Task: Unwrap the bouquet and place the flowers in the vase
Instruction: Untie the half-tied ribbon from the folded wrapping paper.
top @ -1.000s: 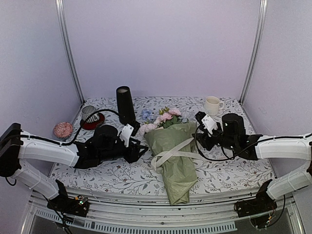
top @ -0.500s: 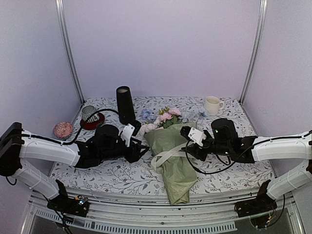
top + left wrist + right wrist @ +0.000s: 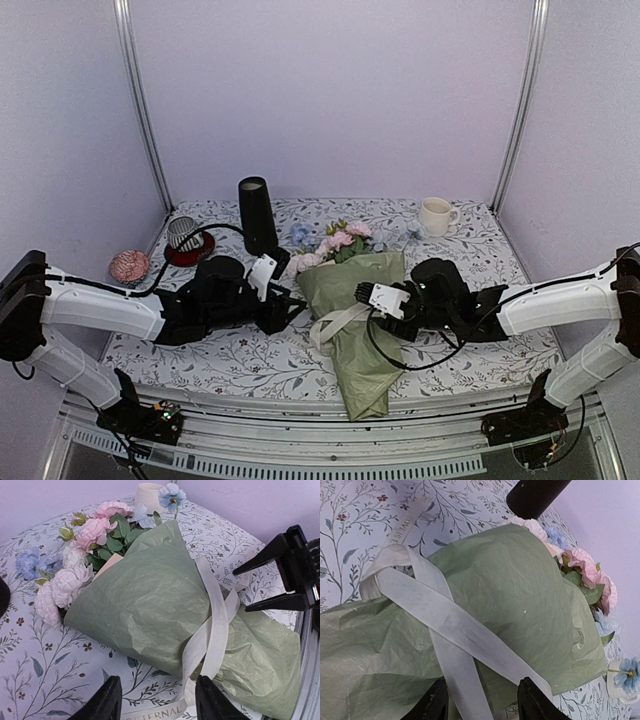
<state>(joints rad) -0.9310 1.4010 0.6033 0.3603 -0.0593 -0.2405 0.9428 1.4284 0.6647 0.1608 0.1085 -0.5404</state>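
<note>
Top view: seeing bouquet (image 3: 362,330) flat on table (image 3: 480,350), blooms toward the back, wrapped stem end toward the near edge. Vase (image 3: 256,215) upright at back left, near the blooms, not touching. Ribbon (image 3: 338,320) crossing the wrap at mid-length. Left gripper (image 3: 287,303) just beside the wrap's left edge, about half open, holding nothing. Right gripper (image 3: 366,297) over the wrap's middle by the ribbon, about half open, nothing clamped; can't tell whether touching the paper.

Left wrist: flowers (image 3: 85,555) spilling out of the green paper (image 3: 150,595). Judging paper thin, crinkly and easily torn; whole bundle light, likely to slide on the cloth if tugged one-handed. Ribbon (image 3: 212,625) flat, soft, looped loosely, so best first hold at a free tail or the crossing, not on the blooms. Own fingers (image 3: 107,702) apart, nothing between. Right gripper (image 3: 240,591) visible opposite, jaws parted.

Right wrist: looking down on the ribbon (image 3: 445,615) crossing over the paper (image 3: 520,595). Right gripper (image 3: 480,705) straddling the ribbon bands, gap wide, not closed on anything. Suggest pinning the paper on one side while pulling the ribbon with the other.
</note>
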